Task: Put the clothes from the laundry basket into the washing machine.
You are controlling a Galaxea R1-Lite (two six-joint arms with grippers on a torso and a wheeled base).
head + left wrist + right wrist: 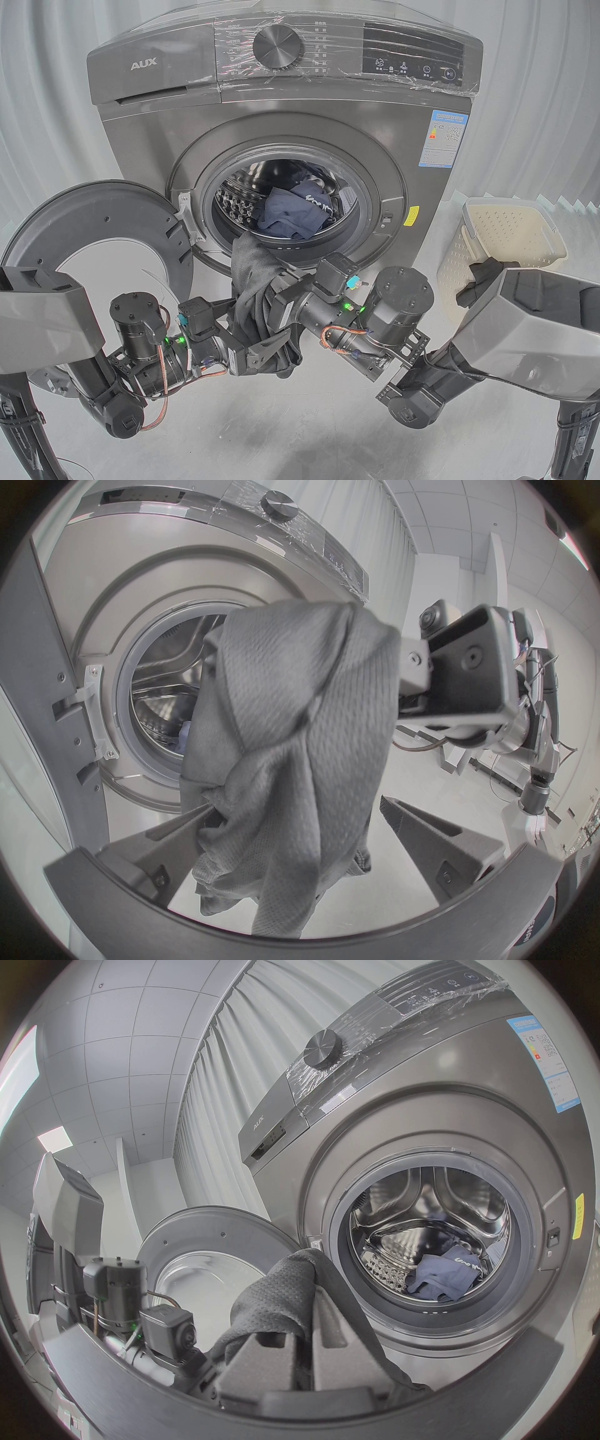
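Two grippers, one grey mesh-knit garment (250, 281) at the washer's mouth: mid-loading.
right gripper (306, 1322) is clamped on the garment, left gripper (297, 808) sits spread open around its lower folds. Its top edge laps the door lip of the grey front-loading washing machine (150, 131), with a navy garment (294, 212) inside. Next, I'd guess: push it deep into the drum, then let go. The cream perforated laundry basket (537, 237) holds another dark piece (481, 275).

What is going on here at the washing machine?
The right gripper is shut on a dark grey mesh garment just in front of the grey washing machine's open porthole. The left gripper sits open around the hanging cloth. A navy blue garment already lies in the drum. The cream perforated laundry basket stands beside the machine, on the robot's right.
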